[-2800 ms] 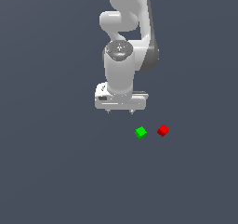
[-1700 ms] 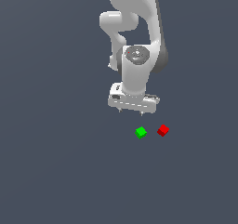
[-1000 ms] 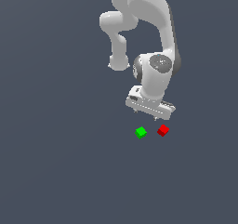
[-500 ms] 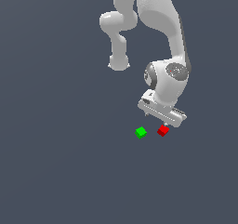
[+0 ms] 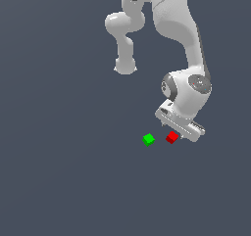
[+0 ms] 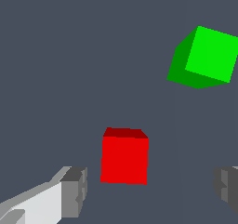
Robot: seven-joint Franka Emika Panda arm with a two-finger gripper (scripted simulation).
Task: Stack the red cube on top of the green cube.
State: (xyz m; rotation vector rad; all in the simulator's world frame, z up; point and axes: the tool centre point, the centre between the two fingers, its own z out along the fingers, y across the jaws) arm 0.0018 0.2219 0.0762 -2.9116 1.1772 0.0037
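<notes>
The red cube (image 5: 171, 137) sits on the dark grey floor, with the green cube (image 5: 148, 140) a short way off to the exterior view's left. My gripper (image 5: 177, 133) has come down right over the red cube, its white body just behind and above it. In the wrist view the red cube (image 6: 124, 158) lies between my two grey fingertips (image 6: 74, 191), which stand wide apart on either side without touching it. The green cube (image 6: 202, 58) shows farther off in the wrist view. The gripper is open and holds nothing.
The floor (image 5: 59, 171) is a plain dark grey surface with no other objects in view. The white arm (image 5: 176, 29) rises behind the cubes.
The arm has swung to the exterior view's right and lowered, bringing the gripper from above and left of the cubes down onto the red cube. Neither cube has moved.
</notes>
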